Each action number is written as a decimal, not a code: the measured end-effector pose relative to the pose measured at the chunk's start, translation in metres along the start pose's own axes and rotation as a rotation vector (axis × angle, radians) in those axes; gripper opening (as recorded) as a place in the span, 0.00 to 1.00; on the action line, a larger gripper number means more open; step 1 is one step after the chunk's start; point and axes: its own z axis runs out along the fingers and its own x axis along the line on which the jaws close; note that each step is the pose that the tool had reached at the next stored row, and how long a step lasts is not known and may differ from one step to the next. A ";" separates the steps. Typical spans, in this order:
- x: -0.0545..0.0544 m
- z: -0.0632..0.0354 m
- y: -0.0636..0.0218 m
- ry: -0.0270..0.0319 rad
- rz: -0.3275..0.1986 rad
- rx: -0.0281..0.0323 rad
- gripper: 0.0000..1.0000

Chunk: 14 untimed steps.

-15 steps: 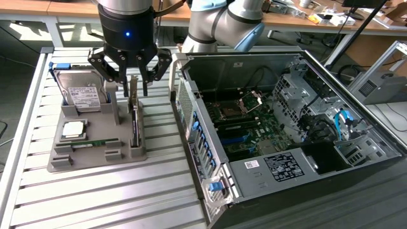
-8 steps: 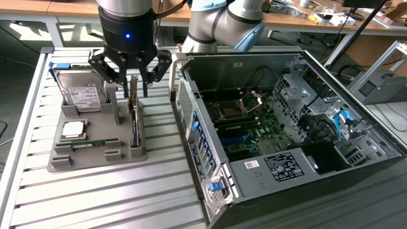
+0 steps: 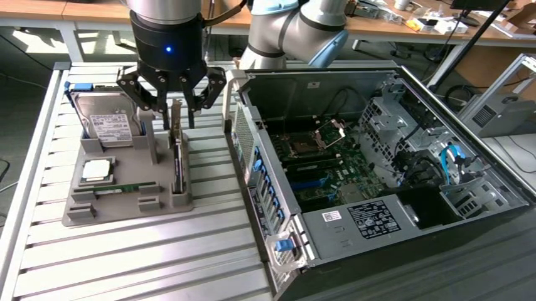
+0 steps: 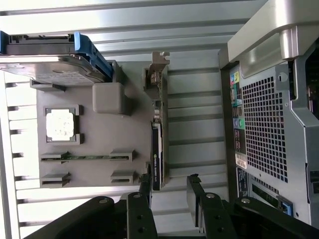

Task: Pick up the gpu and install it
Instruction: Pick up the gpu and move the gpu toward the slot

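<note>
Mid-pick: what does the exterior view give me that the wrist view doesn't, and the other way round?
Exterior view: the motherboard inside the open case. Wrist view: the coloured jacks on the case's rear panel, seen head-on. Both: the gpu standing on edge in the gray holder, the hard drive propped in the same holder, and the open gripper over one end of the gpu, not closed on it.

We see a black gripper (image 3: 174,115), a grey tray (image 3: 117,216) at the exterior view's left, a dark gpu (image 3: 177,164), a green memory stick (image 3: 125,187), a silver hard drive (image 3: 105,122) with white label and blue edge, and a pale striped table (image 3: 125,269)
</note>
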 end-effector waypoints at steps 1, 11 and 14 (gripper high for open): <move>0.000 0.0002 0.0000 0.0001 0.000 0.0001 0.42; 0.000 0.0026 -0.0001 0.0001 0.000 0.0001 0.42; 0.000 0.0033 -0.0002 0.0001 0.000 0.0000 0.42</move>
